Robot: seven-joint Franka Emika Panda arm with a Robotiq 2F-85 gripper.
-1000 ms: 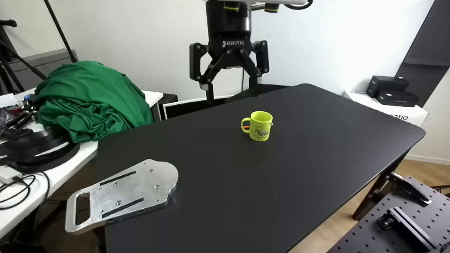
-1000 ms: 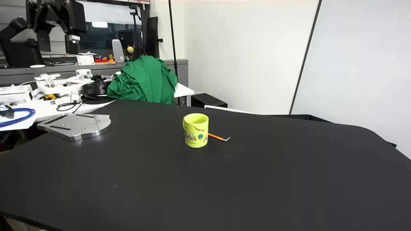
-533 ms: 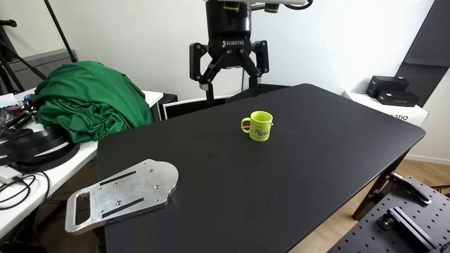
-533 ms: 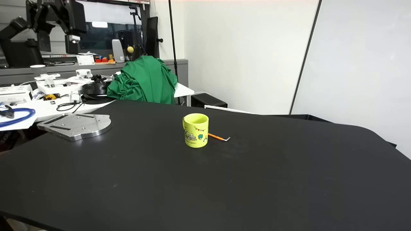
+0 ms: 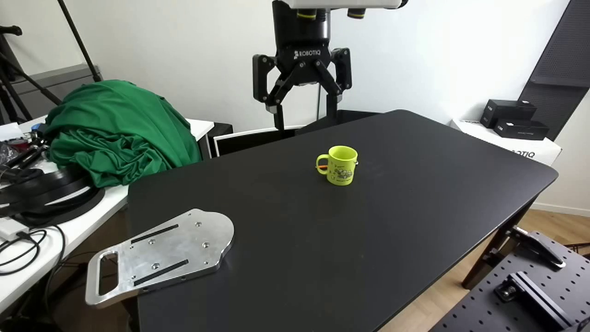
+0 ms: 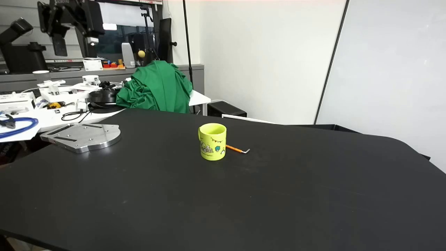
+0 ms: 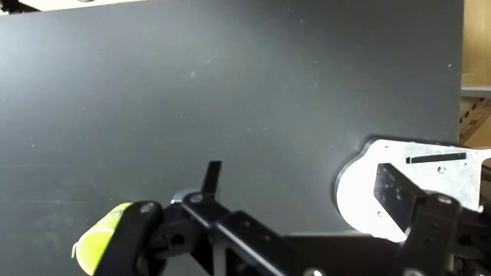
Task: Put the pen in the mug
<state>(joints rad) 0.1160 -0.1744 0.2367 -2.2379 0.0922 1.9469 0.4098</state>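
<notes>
The pen (image 6: 234,149), as best I can tell, is a slim orange stick with a bent silvery tip. It lies on the black counter (image 6: 306,195) just behind the mug (image 6: 213,143) as I see it in an exterior view; the mug hides part of it, so I can't tell whether the two touch. In an exterior view, a bit of orange shows by the handle (image 5: 322,157) and the tip pokes out beyond the opposite side. The mug stands upright, glossy lime with small printed pictures. In both exterior views it sits closer to the edge by the white wall (image 5: 193,60) than to the near edge.

My claw (image 5: 305,120) hangs high over the counter, its fingers (image 5: 332,107) spread wide apart, well away from mug and pen.

A broad stretch of black top runs from the mug to the near edge, and another toward the rounded right corner. At the left edge I have a metal plate (image 5: 173,244), one end jutting past it. Beyond it a white desk (image 5: 94,214) carries a heap of green cloth (image 5: 122,129) close to the far left corner. Off the right edge I see a board with holes (image 5: 557,281).
</notes>
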